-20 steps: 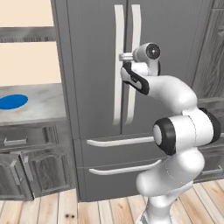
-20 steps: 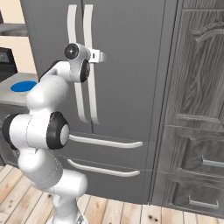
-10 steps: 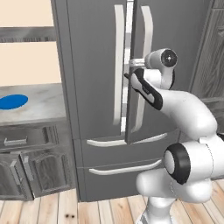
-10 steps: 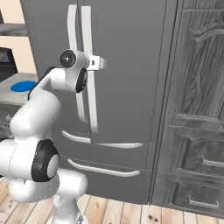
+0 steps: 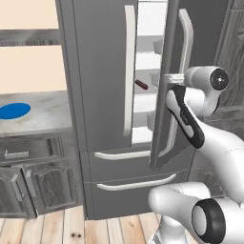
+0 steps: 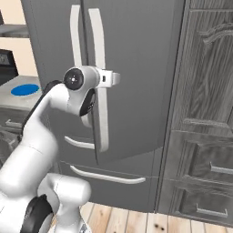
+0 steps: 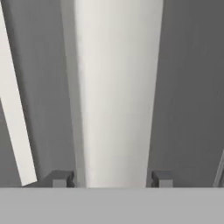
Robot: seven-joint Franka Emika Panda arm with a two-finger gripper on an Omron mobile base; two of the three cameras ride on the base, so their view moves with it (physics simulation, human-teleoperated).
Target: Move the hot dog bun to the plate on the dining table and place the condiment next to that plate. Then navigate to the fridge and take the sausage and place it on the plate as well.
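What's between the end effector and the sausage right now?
The fridge's right door, partly swung open: the end effector straddles its handle in the hand view, and the sausage lies on a shelf behind that door in the left base view.

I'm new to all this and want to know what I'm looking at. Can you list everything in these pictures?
fridge: one, dark grey, centre; right door swung partly open, white shelves inside
fridge handles: long, off-white, on doors and drawers
sausage: one, reddish-brown, on an inner shelf
blue plate: one, bright blue, on the marble counter left of the fridge
counter cabinets: grey wood, below the counter
tall cabinet: grey wood, right of the fridge
floor: light wood planks
robot arm: one, white with dark joints
hand: one, fingers either side of the right door's handle
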